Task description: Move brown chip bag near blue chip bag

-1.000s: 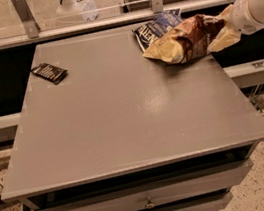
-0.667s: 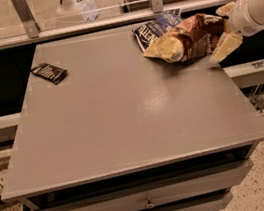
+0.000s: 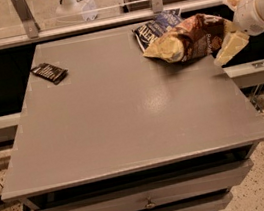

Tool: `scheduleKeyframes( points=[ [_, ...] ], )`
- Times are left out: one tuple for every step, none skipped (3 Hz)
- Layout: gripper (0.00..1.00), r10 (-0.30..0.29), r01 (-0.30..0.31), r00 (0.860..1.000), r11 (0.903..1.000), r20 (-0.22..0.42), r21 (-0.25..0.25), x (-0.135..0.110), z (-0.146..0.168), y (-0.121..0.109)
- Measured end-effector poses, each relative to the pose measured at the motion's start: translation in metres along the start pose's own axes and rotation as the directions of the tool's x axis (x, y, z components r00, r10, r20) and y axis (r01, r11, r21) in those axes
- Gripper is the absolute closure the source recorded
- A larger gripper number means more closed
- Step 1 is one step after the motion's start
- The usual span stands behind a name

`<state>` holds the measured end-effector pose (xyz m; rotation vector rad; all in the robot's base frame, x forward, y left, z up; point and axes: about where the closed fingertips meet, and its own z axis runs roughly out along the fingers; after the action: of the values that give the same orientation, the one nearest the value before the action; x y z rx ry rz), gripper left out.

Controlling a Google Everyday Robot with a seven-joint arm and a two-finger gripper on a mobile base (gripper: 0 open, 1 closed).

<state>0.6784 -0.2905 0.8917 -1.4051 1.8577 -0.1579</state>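
We are looking at a crinkly brown chip bag (image 3: 192, 39), dark and glossy in the middle, with a puffed cream-yellow end at the left. It is lying at the far right of the smooth grey tabletop (image 3: 125, 124). Its pale end is touching, and partly covering, the smaller navy blue chip bag (image 3: 155, 27), which is wrinkled and printed with white lettering. A small flat black packet (image 3: 49, 72) is lying well apart from them, near the far left corner.

The gripper (image 3: 224, 32) is reaching in from the right edge on a rounded white arm. Its blunt cream fingers (image 3: 229, 47) are spreading wide, one above and one below the bag's right end, and are not pinching it.

Compared with a second ago, the lower finger is swinging down and away from the bag, which is staying where it was beside the blue one.
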Motion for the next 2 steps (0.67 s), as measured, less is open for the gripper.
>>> scheduleKeyframes(
  points=[
    [0.00, -0.015, 0.015, 0.999, 0.9998, 0.035, -0.013, -0.025, -0.015, 0.010],
    [0.00, -0.016, 0.016, 0.997, 0.9998, 0.075, -0.012, -0.051, -0.039, 0.023]
  ],
)
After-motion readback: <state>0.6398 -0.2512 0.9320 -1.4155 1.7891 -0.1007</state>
